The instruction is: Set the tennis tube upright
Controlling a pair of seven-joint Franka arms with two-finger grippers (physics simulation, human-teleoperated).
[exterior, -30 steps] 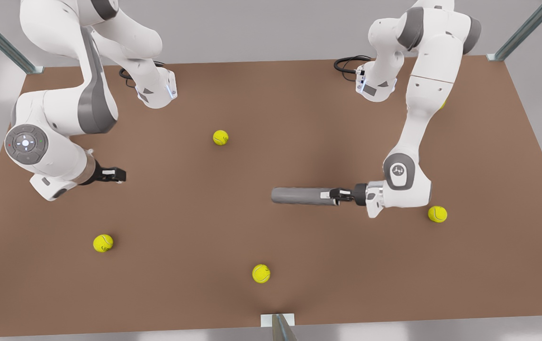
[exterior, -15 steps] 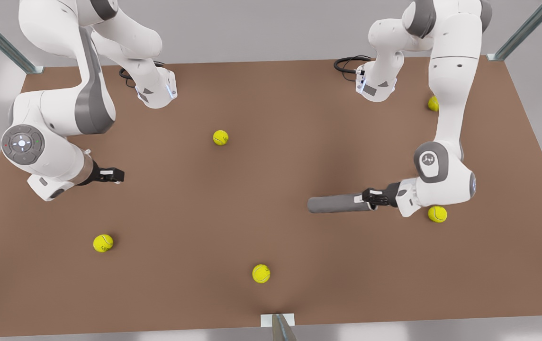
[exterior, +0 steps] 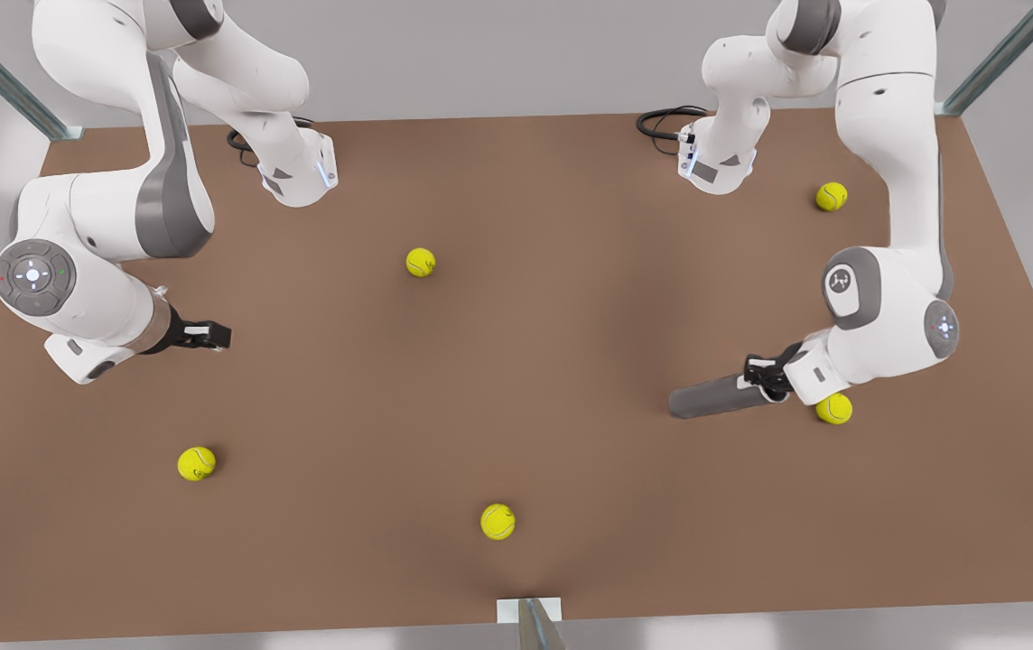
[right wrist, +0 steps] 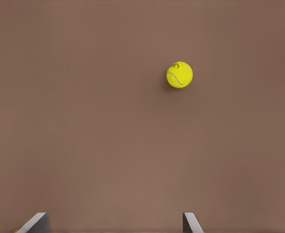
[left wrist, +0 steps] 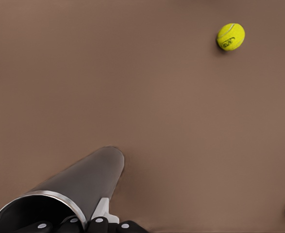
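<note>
Overhead, on the front view's right, the left gripper [exterior: 762, 377] clamps the rim end of the slim dark grey metallic tennis tube [exterior: 713, 398], tilted above the brown table [exterior: 516, 379] beside a yellow tennis ball [exterior: 833, 408]. On that view's left, the right gripper [exterior: 209, 336] waits, fingers parted, holding nothing.

From the left wrist, the tube [left wrist: 79, 187] slants toward the table.

From the right wrist, spread fingertips [right wrist: 35, 222] show below a yellow tennis ball on the tabletop.
</note>
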